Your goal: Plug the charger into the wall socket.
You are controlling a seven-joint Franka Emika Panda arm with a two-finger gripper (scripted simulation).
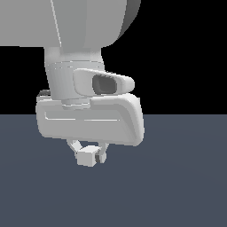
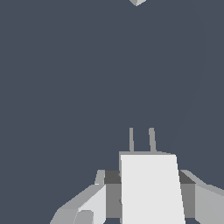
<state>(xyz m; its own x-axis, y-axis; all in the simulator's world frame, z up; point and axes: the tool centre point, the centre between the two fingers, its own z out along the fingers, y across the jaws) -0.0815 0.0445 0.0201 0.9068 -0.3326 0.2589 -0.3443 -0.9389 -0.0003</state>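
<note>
Wrist view shows the charger (image 2: pixel 151 188) as an off-white rectangular block filling the lower middle of the frame, with two thin grey prongs (image 2: pixel 141 140) projecting from its far end, side by side and parallel. The pincer (image 2: pixel 151 199) is pinching the charger: one finger (image 2: pixel 89 205) sits against one flank of the block and the other against the opposite flank, with dark pads visible between fingers and block. Beyond the prongs lies the plain dark blue-grey counter (image 2: pixel 65 78). A small pale corner of an object (image 2: pixel 137 2) is cut off by the frame edge, well apart from the prongs; what it is cannot be told. Exterior view shows the charger (image 1: pixel 87 157) held below the white hand body, clamped in the pincer (image 1: pixel 88 155), above the counter (image 1: pixel 177 186); whether it touches the surface cannot be told. The wrist camera housing (image 1: pixel 104 84) sits above the hand, and the arm links fill the upper part of the frame.
</note>
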